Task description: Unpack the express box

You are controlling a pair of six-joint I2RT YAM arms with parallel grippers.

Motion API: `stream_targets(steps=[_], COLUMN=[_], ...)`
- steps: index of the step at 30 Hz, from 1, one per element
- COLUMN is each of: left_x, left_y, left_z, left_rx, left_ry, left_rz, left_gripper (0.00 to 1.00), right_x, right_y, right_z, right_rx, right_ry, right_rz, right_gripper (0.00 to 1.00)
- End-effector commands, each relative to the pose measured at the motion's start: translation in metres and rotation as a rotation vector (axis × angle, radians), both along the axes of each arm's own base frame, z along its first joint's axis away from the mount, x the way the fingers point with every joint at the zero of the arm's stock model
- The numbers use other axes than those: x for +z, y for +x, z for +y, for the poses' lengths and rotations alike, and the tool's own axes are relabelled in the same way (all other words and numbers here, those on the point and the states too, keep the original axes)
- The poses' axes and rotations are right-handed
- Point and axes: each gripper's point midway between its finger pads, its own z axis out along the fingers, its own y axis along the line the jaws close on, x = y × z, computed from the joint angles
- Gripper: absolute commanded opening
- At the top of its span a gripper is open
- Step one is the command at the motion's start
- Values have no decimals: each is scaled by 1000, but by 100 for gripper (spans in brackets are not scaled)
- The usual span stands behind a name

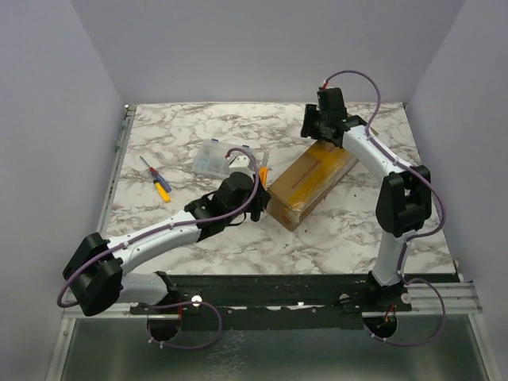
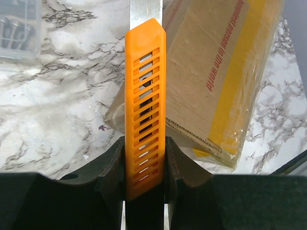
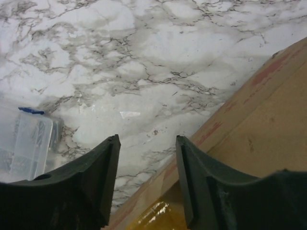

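Observation:
The express box (image 1: 311,184), a long brown carton with a yellow-tan tape strip along its top, lies diagonally at mid-table. My left gripper (image 1: 258,198) is shut on an orange slotted utility knife (image 1: 263,173) at the box's near-left end. In the left wrist view the knife (image 2: 145,96) stands between the jaws (image 2: 145,143), its metal blade (image 2: 145,12) extended alongside the box (image 2: 216,76), which shows red print. My right gripper (image 1: 313,127) is open and empty over the box's far end; in the right wrist view (image 3: 147,143) its right finger hangs above the carton (image 3: 259,129).
A small clear plastic compartment case (image 1: 213,158) sits left of the box and shows in both wrist views (image 2: 19,28) (image 3: 24,143). Two screwdrivers, one with a blue and one with a yellow handle (image 1: 156,179), lie further left. Grey walls enclose the marble table (image 1: 198,119).

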Motion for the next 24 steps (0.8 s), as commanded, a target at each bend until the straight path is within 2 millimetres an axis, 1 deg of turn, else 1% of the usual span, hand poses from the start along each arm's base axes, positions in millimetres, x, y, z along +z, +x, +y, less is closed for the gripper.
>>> stream_targets(steps=[1,3,4,6,8,9,10,11,12,14,16,18,20,22,24], left_x=[24,21,20,14,6,5,-1,-3,-4,1,-1,1,1,0,-4], left_y=[-14,-31,-40,-60,-79,-89,-100,-112,-121,-136,-140,-143,-144,-148,-150], left_z=[22,35,41,49,56,54,53,47,42,33,29,27,29,28,27], left_rx=[-66,-104,-129,-179,-184,-191,-194,-211,-223,-233,-228,-229,-226,-242,-247], left_ry=[94,137,155,188,248,281,323,357,397,477,514,511,513,514,528], left_rz=[-46,-23,-5,56,114,125,136,129,116,58,44,35,41,59,77], left_gripper=[0,0,0,0,0,0,0,0,0,0,0,0,0,0,0], right_x=[47,60,62,57,52,51,53,52,56,55,49,38,27,20,18], right_y=[-26,-42,-53,-75,-97,-108,-116,-124,-131,-139,-144,-147,-151,-154,-154], right_z=[-5,-6,-3,1,11,16,20,21,24,24,21,17,14,13,12], right_rx=[61,115,149,197,265,296,322,337,364,385,387,384,385,382,375], right_ry=[-55,-63,-56,-34,16,49,75,92,113,119,100,80,69,66,65], right_rz=[-70,-73,-53,-2,22,29,28,30,18,7,11,37,66,80,79], right_gripper=[62,71,73,74,74,70,69,67,66,63,58,50,45,43,43])
